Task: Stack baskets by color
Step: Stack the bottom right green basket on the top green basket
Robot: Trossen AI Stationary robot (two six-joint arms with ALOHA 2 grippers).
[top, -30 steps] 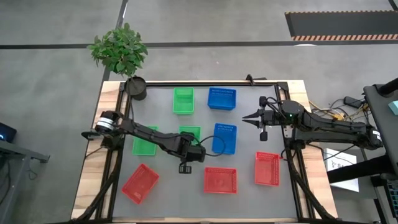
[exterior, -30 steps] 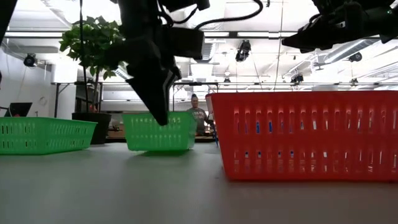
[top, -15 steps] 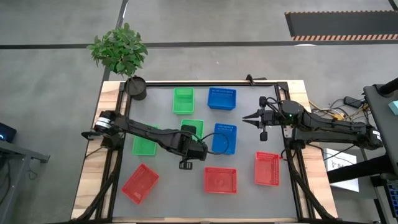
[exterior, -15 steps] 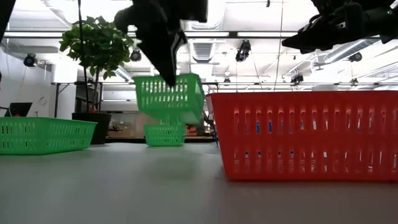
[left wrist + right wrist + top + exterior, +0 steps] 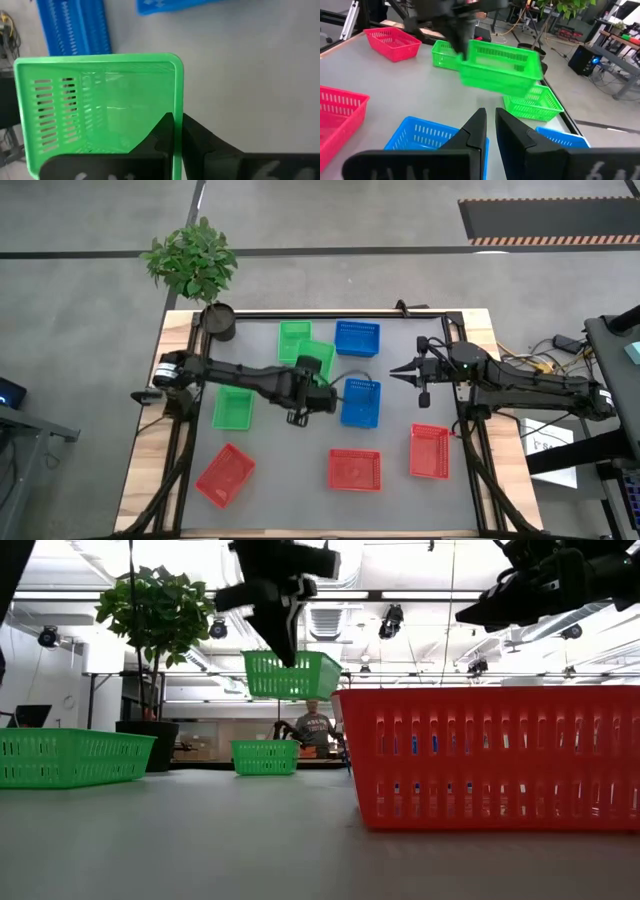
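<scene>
1. Green basket in the air [image 5: 318, 358]: left gripper [image 5: 305, 384] is pinching its rim wall, seen close in the left wrist view [image 5: 172, 131], and it hangs off the table, partly over the far green basket [image 5: 294, 341], w/ a slight skew. The low view shows it [image 5: 292, 675] well above the table.
2. Judgement: nothing stacked yet. No basket sits inside another in any view, so 0 of 3 colour stacks look done, and the 1st green nesting is in hand.
3. Left to do, greens: seat the carried 1, then add the 3rd green basket [image 5: 232, 408] near the left arm.
4. Blues: only 2 visible, far blue basket [image 5: 357, 338] and mid blue basket [image 5: 361, 402], apart from each other. A 3rd I can't find.
5. Reds: 3 along the near side, all separate: tilted red basket [image 5: 225, 475], middle red basket [image 5: 354, 469], right red basket [image 5: 429, 451].
6. Right gripper [image 5: 395, 371] waits above the table's right side, fingers nearly pressed together, holding nothing.
7. Table [image 5: 285, 490]: grey mat on a wood top w/ dark frame rails. Black plant pot [image 5: 219, 321] at the far left corner.
8. Room: grey concrete floor, ceiling lights, a person [image 5: 316, 727] far behind, cables and a desk on the right.
</scene>
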